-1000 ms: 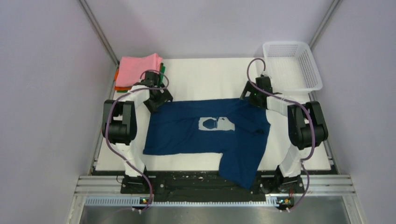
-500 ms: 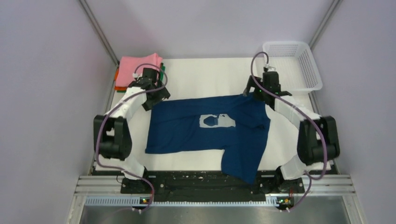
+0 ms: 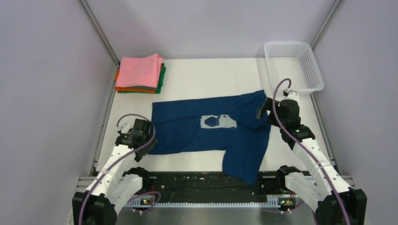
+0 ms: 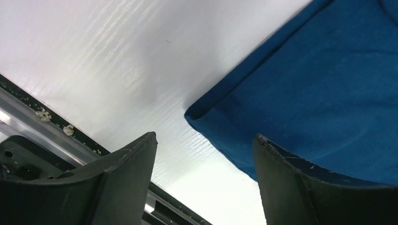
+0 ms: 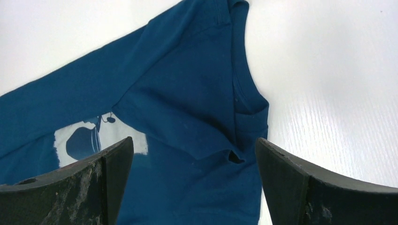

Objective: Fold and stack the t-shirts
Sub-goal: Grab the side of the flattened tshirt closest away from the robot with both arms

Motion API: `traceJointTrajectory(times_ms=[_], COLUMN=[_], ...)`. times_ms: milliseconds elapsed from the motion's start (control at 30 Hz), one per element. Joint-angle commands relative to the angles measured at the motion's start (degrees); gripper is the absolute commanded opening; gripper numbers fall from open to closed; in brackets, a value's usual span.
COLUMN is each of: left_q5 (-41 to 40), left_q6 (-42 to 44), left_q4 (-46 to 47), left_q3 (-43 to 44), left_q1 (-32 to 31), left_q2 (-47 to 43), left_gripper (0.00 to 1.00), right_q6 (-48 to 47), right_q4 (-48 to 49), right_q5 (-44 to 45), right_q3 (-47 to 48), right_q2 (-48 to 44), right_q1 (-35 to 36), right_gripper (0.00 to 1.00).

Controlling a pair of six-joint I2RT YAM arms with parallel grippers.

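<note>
Pink cloth tops the folded pile (image 3: pixel 140 72) at far left, the left gripper (image 3: pixel 143 140) hangs mostly open and empty over the near corner of the navy shirt (image 3: pixel 206 133) spread out in the middle, and the right gripper (image 3: pixel 265 110), wide open and empty, hovers above its collar.

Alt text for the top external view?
A navy t-shirt lies spread on the table, one end over the near edge. The open left tool is by its near-left corner, the open right tool by its collar. Folded shirts sit far left, a basket far right.
</note>
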Motion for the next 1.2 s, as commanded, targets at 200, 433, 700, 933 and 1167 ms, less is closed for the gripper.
traceJointTrajectory(times_ms=[200, 433, 700, 933, 1167], left_q5=[-5.0, -1.0, 0.8, -0.9, 0.4], left_q6=[-7.4, -8.0, -8.3, -7.8, -7.4], left_q4=[9.1, 10.8, 10.7, 6.4, 5.1], left_q3=[-4.6, -5.6, -6.9, -4.9, -4.5], left_q1=[0.1, 0.2, 0.3, 0.2, 0.4], left_q2=[2.6, 7.6, 5.1, 3.1, 0.7], left_gripper=[0.71, 0.37, 0.0, 0.0, 0.0], right_q6=[0.1, -0.1, -0.2, 4.1, 13.8], right_q4=[-1.9, -5.6, -13.0, -24.4, -29.0], right_q5=[-5.4, -3.9, -2.1, 3.8, -1.3], right_q3=[0.6, 0.4, 2.2, 4.1, 1.4], right_q2=[2.0, 0.0, -1.6, -2.4, -0.1], right_q1=[0.2, 0.2, 0.8, 19.8, 44.8], right_gripper=[0.99, 0.98, 0.97, 0.9, 0.77])
